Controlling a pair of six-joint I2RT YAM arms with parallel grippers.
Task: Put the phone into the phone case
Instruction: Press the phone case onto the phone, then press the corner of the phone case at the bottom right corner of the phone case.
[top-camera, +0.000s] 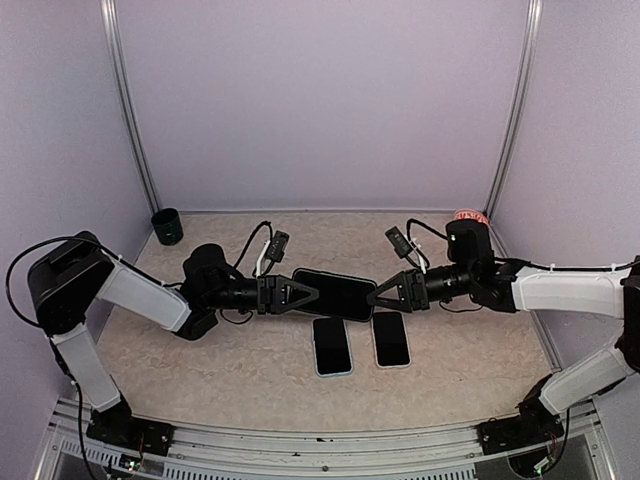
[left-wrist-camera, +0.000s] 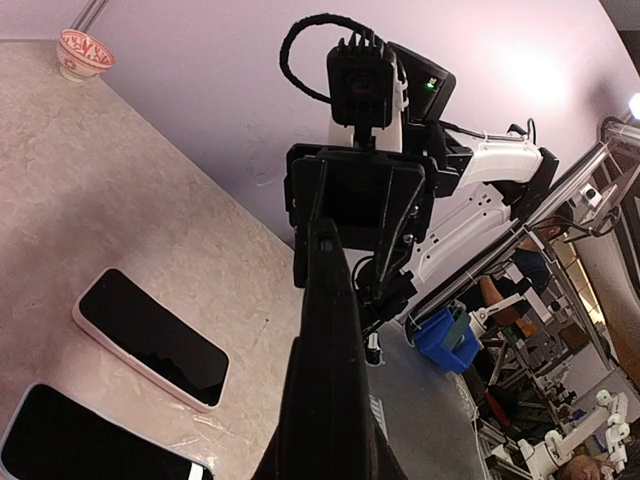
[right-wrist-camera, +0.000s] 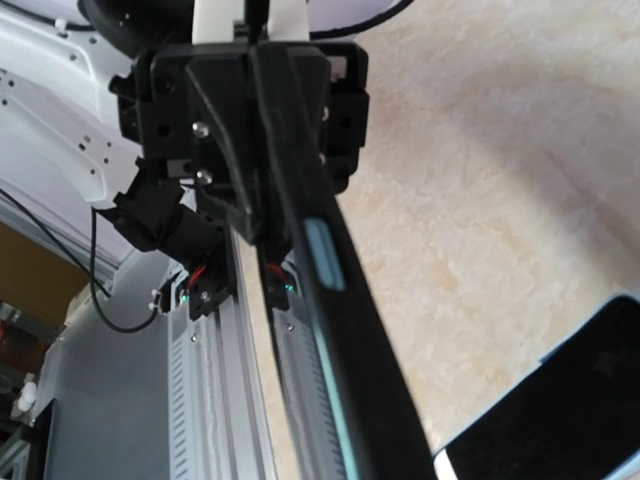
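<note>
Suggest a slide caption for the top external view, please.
Left fingers pinch a dark phone above two others.

This looks like a robot lab. A table (top-camera: 200, 360) sits in a small booth with plain purple walls (top-camera: 320, 100) and metal poles (top-camera: 512, 110). A metal rail (top-camera: 300, 445) runs along its front. Past the booth, the left wrist view shows a blue bin (left-wrist-camera: 447, 340), metal frames (left-wrist-camera: 605, 190) and more white robot parts (left-wrist-camera: 600, 420).
</note>
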